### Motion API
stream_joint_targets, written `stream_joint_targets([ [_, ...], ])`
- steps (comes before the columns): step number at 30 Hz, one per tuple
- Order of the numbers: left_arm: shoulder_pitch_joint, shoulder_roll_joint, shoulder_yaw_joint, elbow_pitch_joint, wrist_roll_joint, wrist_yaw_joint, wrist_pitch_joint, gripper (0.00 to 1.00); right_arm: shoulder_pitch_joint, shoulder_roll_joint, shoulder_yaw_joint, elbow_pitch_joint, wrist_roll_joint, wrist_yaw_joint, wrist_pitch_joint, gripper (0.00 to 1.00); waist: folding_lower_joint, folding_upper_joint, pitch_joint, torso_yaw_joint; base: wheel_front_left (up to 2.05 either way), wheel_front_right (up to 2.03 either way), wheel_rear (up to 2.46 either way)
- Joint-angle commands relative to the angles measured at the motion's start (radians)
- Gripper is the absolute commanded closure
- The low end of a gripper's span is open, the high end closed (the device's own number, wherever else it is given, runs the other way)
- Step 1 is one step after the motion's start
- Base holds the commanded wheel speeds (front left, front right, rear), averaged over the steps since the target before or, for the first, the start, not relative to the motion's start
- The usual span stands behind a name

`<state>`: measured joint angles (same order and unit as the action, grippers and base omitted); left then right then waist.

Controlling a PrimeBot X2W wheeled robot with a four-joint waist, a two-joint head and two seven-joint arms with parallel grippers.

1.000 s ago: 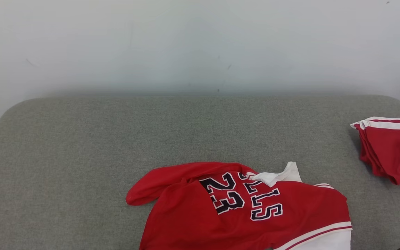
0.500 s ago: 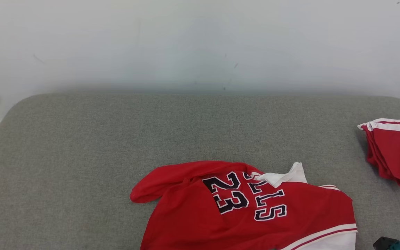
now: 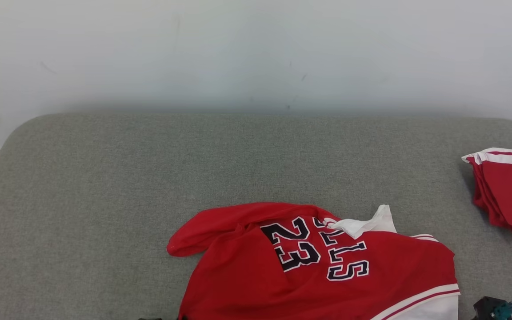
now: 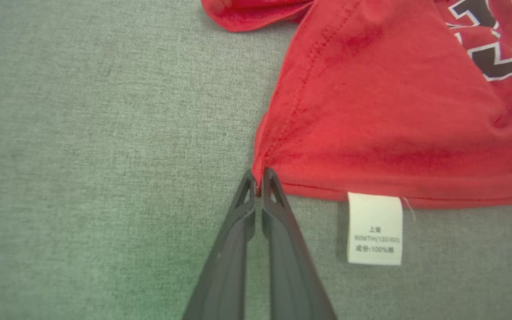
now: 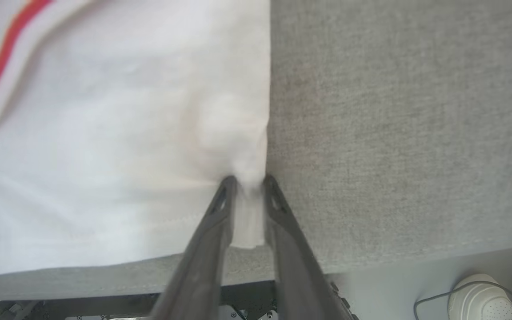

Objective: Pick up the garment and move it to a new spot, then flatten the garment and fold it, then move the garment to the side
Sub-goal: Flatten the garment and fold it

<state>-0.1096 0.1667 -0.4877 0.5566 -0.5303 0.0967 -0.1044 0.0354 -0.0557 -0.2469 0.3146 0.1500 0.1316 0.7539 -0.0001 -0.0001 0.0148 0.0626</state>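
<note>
Head view first: I've got the garment (image 3: 309, 275), a red jersey with dark lettering and a 23, lying rumpled at the near edge of the grey cushion (image 3: 149, 169), a bit right of centre, one red sleeve flopped out to the left and a white flap turned up near the top. Pale wall (image 3: 256, 53) behind the cushion. Far over on the right edge sits a second red bundle (image 3: 509, 191) with white stripes, well apart from the jersey. A dark bit of hardware (image 3: 491, 309) with a teal fitting pokes in at the bottom right corner, just beside the jersey's white hem. Over to the left wrist view: my left gripper (image 4: 259, 180) has its two dark fingers pressed tight together, pinching the very corner of the red hem, cloth pulled to a point at the tips. A white care label (image 4: 374, 229) hangs off that hem and lies flat on the grey fabric just beside the fingers. Now the right wrist view: my right gripper (image 5: 249, 182) is still closing on the white corner of the garment, a strip of white cloth between the fingers and puckered at the tips. That corner is right at the cushion's near edge; below it I see pale floor (image 5: 385, 284) and a pair of white shoes (image 5: 482, 302).
</note>
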Motion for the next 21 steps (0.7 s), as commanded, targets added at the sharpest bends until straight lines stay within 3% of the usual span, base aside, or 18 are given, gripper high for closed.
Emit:
stream_joint_targets([
  [1,-0.01,0.003,0.006,-0.004,-0.008,-0.001,-0.015,1.0,-0.022,0.009,0.01,0.02,0.017,-0.002,-0.022,1.0,0.0001,0.0001,-0.005,0.002,0.0,0.0,0.0],
  [14,0.009,-0.036,0.146,-0.205,-0.2,-0.069,-0.085,1.0,-0.051,0.006,-0.031,-0.135,0.332,0.0,-0.127,1.0,0.0001,0.0001,-0.021,-0.027,0.0,0.0,0.0],
  [21,-0.161,-0.028,0.224,-0.367,-0.328,-0.089,0.027,1.0,-0.276,0.006,0.058,-0.177,0.495,0.0,-0.184,1.0,0.0001,0.0001,0.129,-0.076,0.0,0.0,0.0],
])
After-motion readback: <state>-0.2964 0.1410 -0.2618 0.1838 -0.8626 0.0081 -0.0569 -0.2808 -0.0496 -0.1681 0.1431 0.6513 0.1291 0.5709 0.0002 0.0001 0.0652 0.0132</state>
